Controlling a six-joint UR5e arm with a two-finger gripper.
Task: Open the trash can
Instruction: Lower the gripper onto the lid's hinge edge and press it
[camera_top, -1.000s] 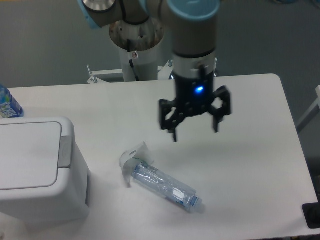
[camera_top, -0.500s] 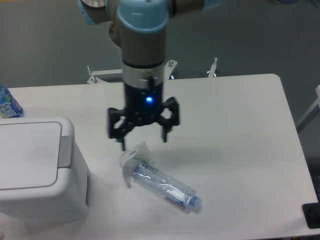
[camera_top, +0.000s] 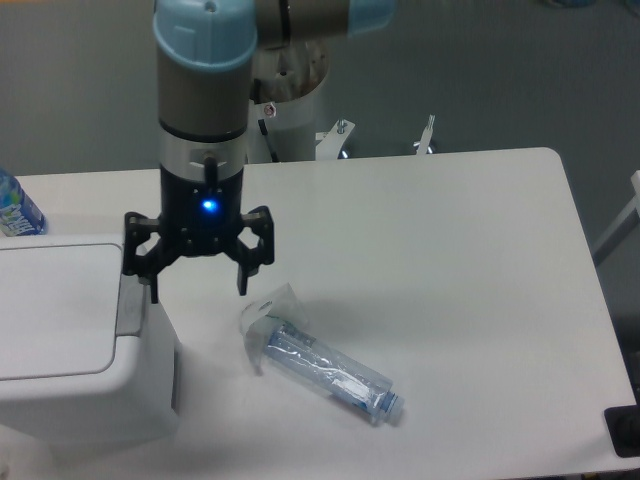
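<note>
The trash can (camera_top: 70, 350) stands at the desk's front left corner, a boxy white plastic bin with rounded corners, partly cut off by the picture's left edge. Its flat lid (camera_top: 55, 310) lies shut, and a grey push-bar strip (camera_top: 129, 300) runs along the top edge that faces the middle of the desk. It looks like a stiff, light, hollow shell with smooth, rather slippery walls, so a sideways shove would probably slide the whole bin instead of opening it. The sensible place to act is the grey strip: a straight downward press there should release the lid, while the flat lid itself offers no lip to pinch.

The gripper (camera_top: 198, 285) hangs above the bin's right edge with its fingers spread wide and nothing between them. One fingertip appears over or just beside the strip, the other over bare desk; whether anything touches the bin I cannot tell.

Just right of the bin, near the front of the desk, a clear crushed plastic bottle (camera_top: 325, 370) lies on its side, apart from both bin and gripper. A blue-labelled bottle (camera_top: 15, 210) shows at the left edge behind the bin.
</note>
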